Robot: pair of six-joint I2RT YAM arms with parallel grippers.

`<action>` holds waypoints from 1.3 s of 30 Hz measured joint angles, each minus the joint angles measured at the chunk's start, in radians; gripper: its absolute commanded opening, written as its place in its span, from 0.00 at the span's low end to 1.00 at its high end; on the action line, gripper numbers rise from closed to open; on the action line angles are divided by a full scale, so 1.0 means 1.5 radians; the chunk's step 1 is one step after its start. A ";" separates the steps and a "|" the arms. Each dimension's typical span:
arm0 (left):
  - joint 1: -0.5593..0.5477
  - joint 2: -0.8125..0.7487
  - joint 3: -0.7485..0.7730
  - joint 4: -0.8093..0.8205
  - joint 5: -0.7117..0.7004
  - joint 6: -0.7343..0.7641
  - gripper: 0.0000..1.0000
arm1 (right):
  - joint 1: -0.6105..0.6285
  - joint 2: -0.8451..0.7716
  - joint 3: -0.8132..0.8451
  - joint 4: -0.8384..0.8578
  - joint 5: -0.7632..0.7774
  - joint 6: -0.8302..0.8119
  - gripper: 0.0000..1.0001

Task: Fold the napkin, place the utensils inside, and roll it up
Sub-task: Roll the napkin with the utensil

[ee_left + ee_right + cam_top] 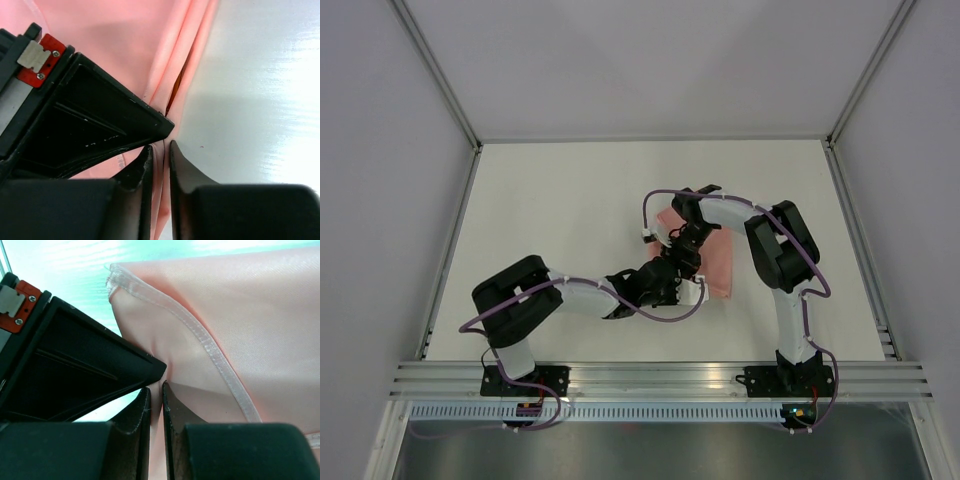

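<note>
The left fingers (136,175) and the right fingers (176,407) are both closed on the folded napkin (720,262) on the counter (570,200), with the utensils (176,84) tucked inside, so rolling seems at hand and needs both arms turning evenly.

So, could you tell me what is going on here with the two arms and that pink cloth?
Both arms are working on the napkin, which lies folded near the middle of the table. The left end effector pinches its layered folded edge, where an orange sliver, probably the utensils, peeks from between the layers. The right end effector pinches the cloth near a hemmed corner. It is not rolled up yet.
</note>
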 measured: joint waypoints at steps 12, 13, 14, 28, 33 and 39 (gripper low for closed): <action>0.017 0.009 0.057 -0.093 0.043 -0.026 0.02 | -0.013 -0.002 0.000 -0.006 -0.007 0.003 0.34; 0.019 0.009 0.061 -0.099 0.050 -0.033 0.02 | -0.016 -0.003 -0.001 -0.008 -0.008 0.003 0.35; 0.022 0.010 0.065 -0.104 0.056 -0.039 0.02 | -0.018 -0.004 -0.001 -0.009 -0.008 0.003 0.38; 0.056 0.026 0.110 -0.153 0.128 -0.105 0.02 | -0.069 -0.046 -0.014 0.012 0.006 0.002 0.47; 0.067 0.037 0.136 -0.184 0.153 -0.120 0.02 | -0.095 -0.067 -0.019 0.012 -0.002 0.002 0.48; 0.090 0.054 0.170 -0.225 0.203 -0.142 0.02 | -0.133 -0.145 -0.052 0.035 -0.019 0.003 0.49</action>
